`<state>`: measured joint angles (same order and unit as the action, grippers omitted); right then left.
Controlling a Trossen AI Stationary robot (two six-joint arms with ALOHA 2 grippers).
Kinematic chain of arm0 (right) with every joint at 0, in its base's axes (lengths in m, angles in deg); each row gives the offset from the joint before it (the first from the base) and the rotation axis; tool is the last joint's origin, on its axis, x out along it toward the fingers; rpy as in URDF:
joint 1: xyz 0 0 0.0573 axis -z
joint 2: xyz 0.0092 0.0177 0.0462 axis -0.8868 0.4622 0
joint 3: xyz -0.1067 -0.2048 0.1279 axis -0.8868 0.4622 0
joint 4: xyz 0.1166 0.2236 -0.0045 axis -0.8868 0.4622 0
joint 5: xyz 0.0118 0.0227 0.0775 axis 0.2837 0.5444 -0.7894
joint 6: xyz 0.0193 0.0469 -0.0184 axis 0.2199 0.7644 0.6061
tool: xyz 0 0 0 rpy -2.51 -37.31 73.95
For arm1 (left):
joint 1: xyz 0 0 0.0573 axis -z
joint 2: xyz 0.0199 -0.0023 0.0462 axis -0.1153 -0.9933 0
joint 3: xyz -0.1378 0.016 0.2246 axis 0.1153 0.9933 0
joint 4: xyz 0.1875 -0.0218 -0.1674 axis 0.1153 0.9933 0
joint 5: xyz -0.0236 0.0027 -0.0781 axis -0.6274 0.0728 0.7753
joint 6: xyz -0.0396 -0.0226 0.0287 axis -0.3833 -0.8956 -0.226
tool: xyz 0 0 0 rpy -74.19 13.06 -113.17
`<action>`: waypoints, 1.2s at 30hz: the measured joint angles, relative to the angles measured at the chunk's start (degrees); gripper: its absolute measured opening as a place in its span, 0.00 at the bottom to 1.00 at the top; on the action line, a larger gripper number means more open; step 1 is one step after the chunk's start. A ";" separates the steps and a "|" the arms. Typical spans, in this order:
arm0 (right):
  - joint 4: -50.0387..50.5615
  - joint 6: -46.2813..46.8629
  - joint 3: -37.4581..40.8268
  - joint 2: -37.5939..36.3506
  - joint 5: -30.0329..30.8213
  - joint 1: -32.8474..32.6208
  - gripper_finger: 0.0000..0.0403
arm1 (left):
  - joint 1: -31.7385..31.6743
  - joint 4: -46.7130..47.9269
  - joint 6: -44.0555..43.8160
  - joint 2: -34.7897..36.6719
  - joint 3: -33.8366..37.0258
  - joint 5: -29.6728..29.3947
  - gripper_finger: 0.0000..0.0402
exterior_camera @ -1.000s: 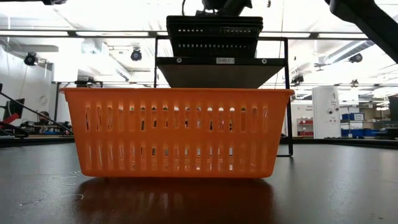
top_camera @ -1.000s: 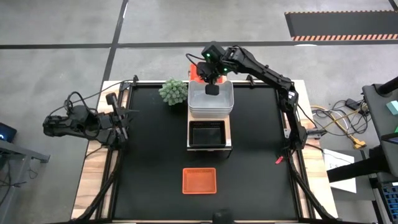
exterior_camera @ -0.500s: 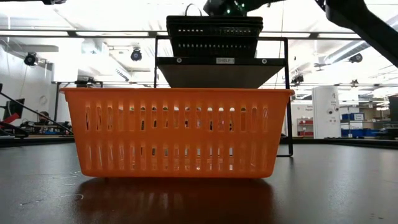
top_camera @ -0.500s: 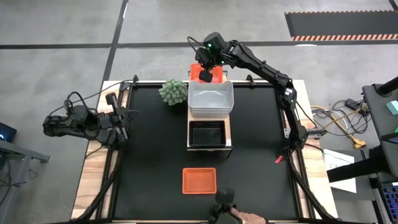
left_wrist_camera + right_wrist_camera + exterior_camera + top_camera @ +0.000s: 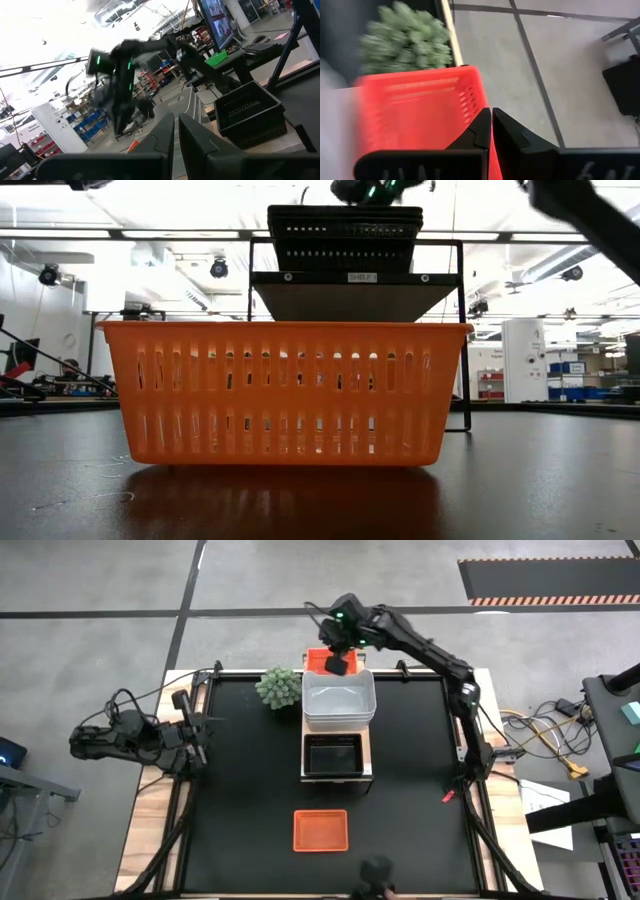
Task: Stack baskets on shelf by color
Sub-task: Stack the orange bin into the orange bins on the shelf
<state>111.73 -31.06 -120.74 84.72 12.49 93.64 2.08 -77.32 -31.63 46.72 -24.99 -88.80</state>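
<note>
The shelf runs from the table's far edge toward its middle. On it stand a red basket at the far end, stacked white baskets in the middle and a black basket at the near end. Another orange basket rests by its base on the table near the front edge; it fills the low view. My right gripper is shut over the red basket's wall. My left gripper is shut and waits at the table's left edge. My right gripper's shut fingertips point slanting down at the red basket's side wall, near one corner. Whether they touch it, I cannot tell.
A spiky green plant stands left of the shelf, beside the red and white baskets. Black table surface lies open on both sides of the shelf. A small dark object sits at the near edge.
My right gripper has gone from above the white baskets toward the table's far edge and now stands over the red basket, its wrist turned a little. The baskets have stayed where they were.
</note>
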 joint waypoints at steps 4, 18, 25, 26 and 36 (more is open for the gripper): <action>5.45 4.47 -0.04 -8.48 0.12 -2.66 0.02 | -0.01 -0.38 1.00 0.00 -0.02 0.00 0.03; 16.87 21.48 7.11 -29.14 -3.37 -26.17 0.02 | 0.01 -11.97 -3.06 -2.73 0.24 0.29 0.03; 9.85 22.63 26.23 -34.87 -0.68 -39.41 0.02 | 0.01 -13.86 -15.15 -6.66 0.70 5.35 0.03; 7.89 22.94 29.40 -35.73 -0.02 -40.90 0.02 | 0.01 -13.82 -17.44 -7.33 1.10 6.89 0.03; -11.99 24.74 53.49 -45.15 1.21 -50.44 0.02 | 0.05 -32.92 -29.41 -15.17 7.64 16.65 0.03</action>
<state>99.74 -6.32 -67.25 39.56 13.70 43.20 2.12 -110.24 -61.04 31.56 -17.35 -72.16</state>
